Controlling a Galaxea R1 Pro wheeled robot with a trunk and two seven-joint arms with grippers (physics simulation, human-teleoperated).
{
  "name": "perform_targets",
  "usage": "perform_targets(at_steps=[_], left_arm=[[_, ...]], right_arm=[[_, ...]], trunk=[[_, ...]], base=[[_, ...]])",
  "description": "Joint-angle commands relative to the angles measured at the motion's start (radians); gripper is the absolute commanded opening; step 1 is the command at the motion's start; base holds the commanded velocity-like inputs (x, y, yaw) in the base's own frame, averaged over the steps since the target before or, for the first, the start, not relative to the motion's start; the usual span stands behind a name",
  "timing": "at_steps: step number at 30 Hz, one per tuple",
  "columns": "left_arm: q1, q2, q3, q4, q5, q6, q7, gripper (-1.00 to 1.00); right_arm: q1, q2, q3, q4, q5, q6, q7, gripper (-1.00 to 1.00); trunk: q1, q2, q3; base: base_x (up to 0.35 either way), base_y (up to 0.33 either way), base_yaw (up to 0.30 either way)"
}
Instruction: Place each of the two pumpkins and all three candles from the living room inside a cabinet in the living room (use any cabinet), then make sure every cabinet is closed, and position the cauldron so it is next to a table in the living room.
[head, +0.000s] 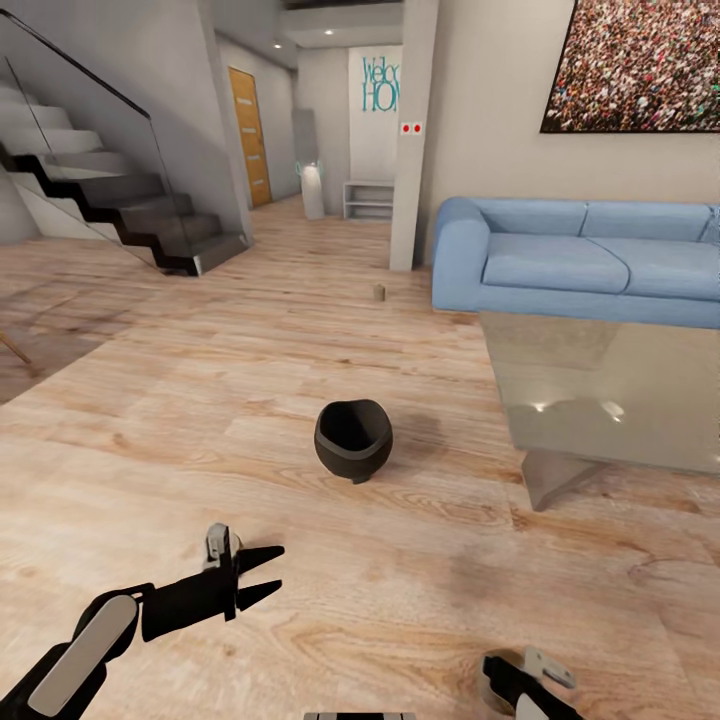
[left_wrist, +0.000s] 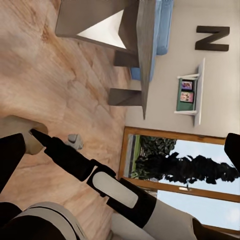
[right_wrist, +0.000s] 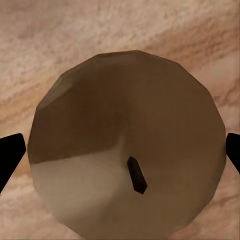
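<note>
The right hand (right_wrist: 120, 150) hangs open directly above a candle (right_wrist: 127, 145) on the floor (head: 300, 330), lined up to grip it; the left hand (head: 262, 577) is open and empty.

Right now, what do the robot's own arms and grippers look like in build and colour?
In the head view, the left arm is matte black with a long light-grey rounded panel along its link. The left gripper has two black pointed fingers and a small grey block at the wrist. The right gripper shows a black body with a similar grey-white block. No cables or markings are visible.
</note>
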Motion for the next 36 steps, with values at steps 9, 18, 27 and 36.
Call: perform_targets(at_steps=[9,18,27,36], left_arm=[[0.000,0.003,0.001,0.002,-0.003,0.001,-0.003,1.00],[-0.002,0.054,0.085,0.048,-0.102,-0.002,0.001,1.00],[-0.002,0.078,0.251,0.104,-0.244,0.000,-0.003,1.00],[-0.002,0.128,0.288,0.176,-0.291,-0.002,0.087,1.00]], right_arm=[[-0.001,-0.002,0.009,-0.001,-0.012,-0.017,-0.003,-1.00],[-0.002,-0.005,0.005,-0.253,-0.016,-0.008,0.019,-1.00],[-0.002,-0.004,0.001,-0.692,-0.027,0.364,0.015,-1.00],[-0.002,-0.005,0.004,-0.820,-0.033,0.452,0.056,-1.00]], trunk=[[-0.002,0.001,0.019],[-0.007,0.003,0.053],[-0.011,0.005,0.088],[-0.015,0.007,0.123]], base=[[0.000,0.000,0.000],[0.000,0.000,0.000],[0.000,0.000,0.000],[0.000,0.000,0.000]])
